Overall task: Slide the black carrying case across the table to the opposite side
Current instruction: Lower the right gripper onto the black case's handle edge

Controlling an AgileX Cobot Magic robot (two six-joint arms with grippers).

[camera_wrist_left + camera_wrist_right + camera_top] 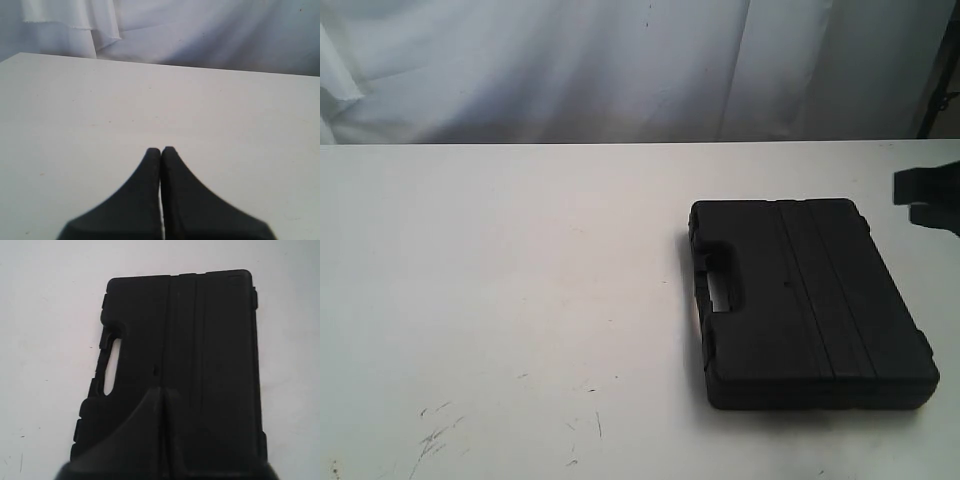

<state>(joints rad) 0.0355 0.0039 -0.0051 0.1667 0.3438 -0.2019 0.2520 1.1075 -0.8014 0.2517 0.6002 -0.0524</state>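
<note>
The black carrying case (805,300) lies flat on the right half of the white table (520,280), its handle cutout facing the table's middle. In the right wrist view the case (200,340) fills the picture under my right gripper (161,389), whose fingers are pressed together with nothing between them; the tips are well above the lid. The exterior view shows only a dark part of the right arm (928,192) at the right edge, beyond the case. My left gripper (161,149) is shut and empty over bare table (100,110), and does not show in the exterior view.
A white curtain (620,60) hangs behind the table's far edge. Dark scuff marks (440,430) and scratches sit near the front left of the tabletop. The table stretches wide and bare to the left of the case.
</note>
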